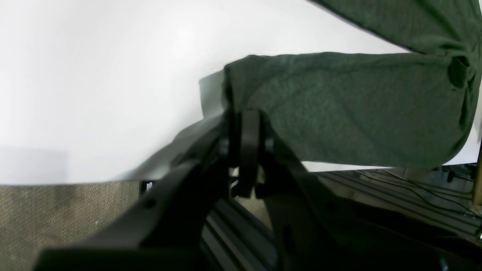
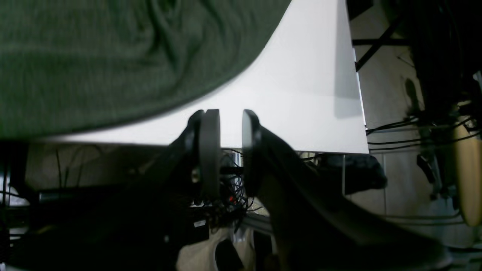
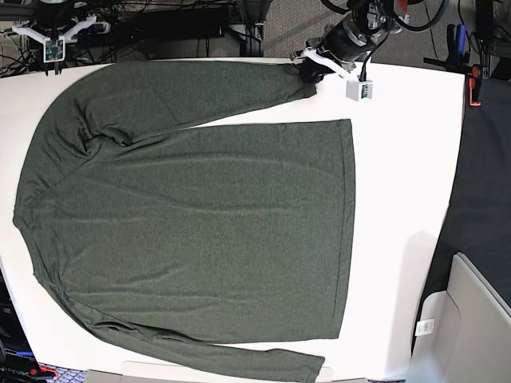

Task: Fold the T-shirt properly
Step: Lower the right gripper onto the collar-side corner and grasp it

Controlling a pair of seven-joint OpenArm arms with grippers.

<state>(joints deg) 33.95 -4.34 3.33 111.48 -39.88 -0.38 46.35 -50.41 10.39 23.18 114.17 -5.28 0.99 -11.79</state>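
The dark olive-green T-shirt (image 3: 200,215) lies spread flat on the white table (image 3: 407,199), its hem toward the right and both long sleeves stretched along the far and near edges. At the far sleeve's cuff (image 1: 241,86), my left gripper (image 1: 248,116) has its fingers pressed together on the cuff's corner; in the base view this gripper (image 3: 310,70) sits at the sleeve end. My right gripper (image 2: 229,124) hangs just off the table edge beside the shirt (image 2: 113,56), jaws slightly apart and holding nothing. In the base view it (image 3: 53,44) is at the far left corner.
A pale grey bin (image 3: 471,319) stands off the table at the lower right. Red and blue clamps (image 3: 475,80) sit at the table's right far corner. Cables and frame bars run behind the far edge (image 2: 414,124). Carpet (image 1: 56,210) lies below.
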